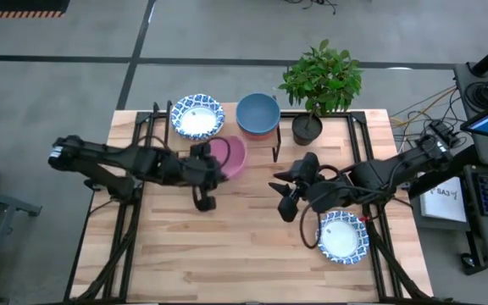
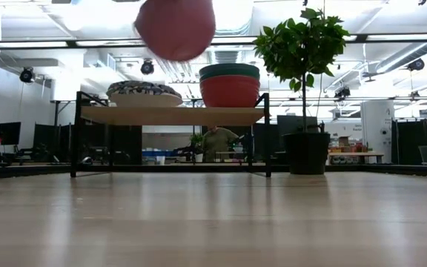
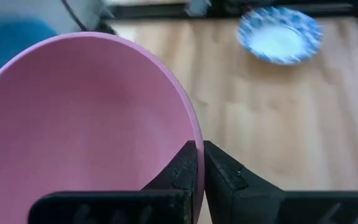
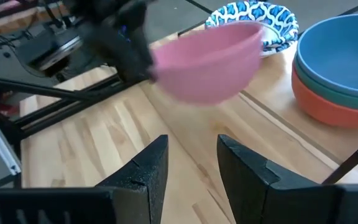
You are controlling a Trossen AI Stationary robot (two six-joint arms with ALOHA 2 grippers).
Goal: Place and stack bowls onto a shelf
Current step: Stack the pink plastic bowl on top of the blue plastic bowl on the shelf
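We are holding the plain pink round bowl (image 1: 230, 157) by its rim in our left gripper (image 3: 199, 163), fingers pinched shut on it, raised just off the front edge of the small light-wood shelf (image 2: 170, 115). The stack of blue, green and red bowls (image 1: 257, 114) on the shelf is lying just beyond the pink bowl, toward the counter's far edge and slightly rightward, so our left arm is nearer. Our right gripper (image 4: 192, 163) is waiting near the counter's middle, fingers apart and empty.

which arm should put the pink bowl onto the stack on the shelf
Left. The left gripper is already shut on the pink bowl's rim and holds it in the air beside the stack of plain bowls on the shelf. The right gripper is open, empty and farther away.
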